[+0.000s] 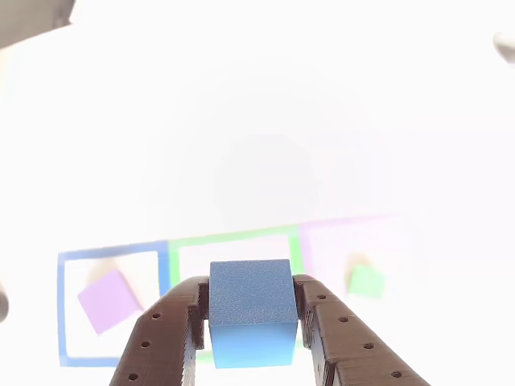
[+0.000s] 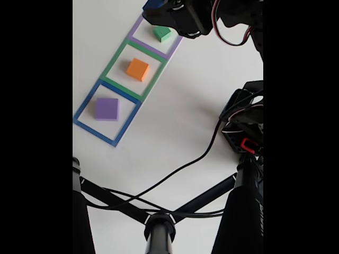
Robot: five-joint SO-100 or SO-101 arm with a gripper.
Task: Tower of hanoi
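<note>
My gripper (image 1: 251,291) is shut on the small blue cube (image 1: 249,322), with one dark brown finger on each side of it. It hangs above the row of taped squares. A purple block (image 1: 107,299) lies in the blue-taped square and a green block (image 1: 366,281) in the purple-taped one. In the fixed view the gripper (image 2: 159,11) holds the blue cube (image 2: 153,5) at the top edge, over the green block (image 2: 162,34). An orange block (image 2: 138,69) lies in the green-taped square and the purple block (image 2: 107,109) in the blue-taped one.
The three taped squares (image 2: 123,79) run diagonally across the white table. The arm's base (image 2: 242,129) stands at the right, with a black cable (image 2: 180,169) trailing over the table. Black stand bars (image 2: 159,222) cross the bottom of the fixed view.
</note>
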